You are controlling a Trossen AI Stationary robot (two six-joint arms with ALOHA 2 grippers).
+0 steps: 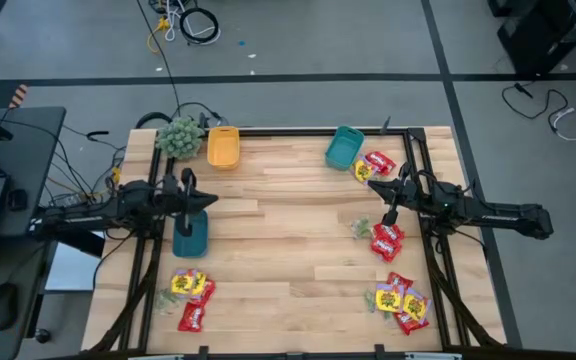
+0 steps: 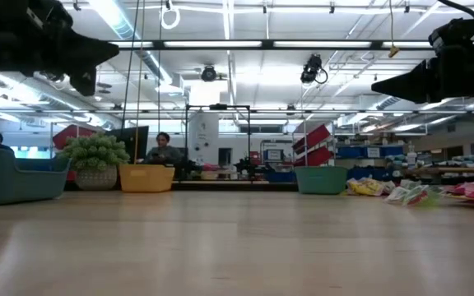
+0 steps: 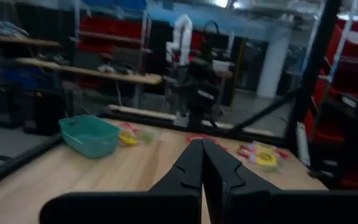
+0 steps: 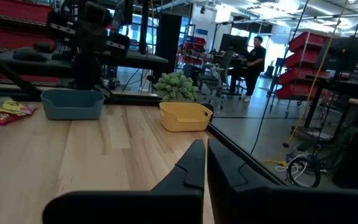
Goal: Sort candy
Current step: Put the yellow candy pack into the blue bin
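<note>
Three small plastic bins on the pale wooden table (image 1: pixel 288 255): an orange bin (image 1: pixel 223 147) and a teal bin (image 1: pixel 344 148) along the far edge, and a blue bin (image 1: pixel 190 233) on the left side, right under the left gripper (image 1: pixel 186 183). A fuzzy green plant-like ball (image 1: pixel 179 137) sits just beside the orange bin at the far left corner.

The wrapped candy lies in four clusters of red and yellow packets: one beside the teal bin (image 1: pixel 373 166), one mid-right (image 1: pixel 386 240), one at the near right corner (image 1: pixel 400 300), one at the near left (image 1: pixel 190 297).

The left gripper's fingers are pressed together, holding nothing. Same for the right gripper (image 1: pixel 390 213), hanging above the mid-right cluster.

The whole middle of the table is bare wood, wide room between the arms.
</note>
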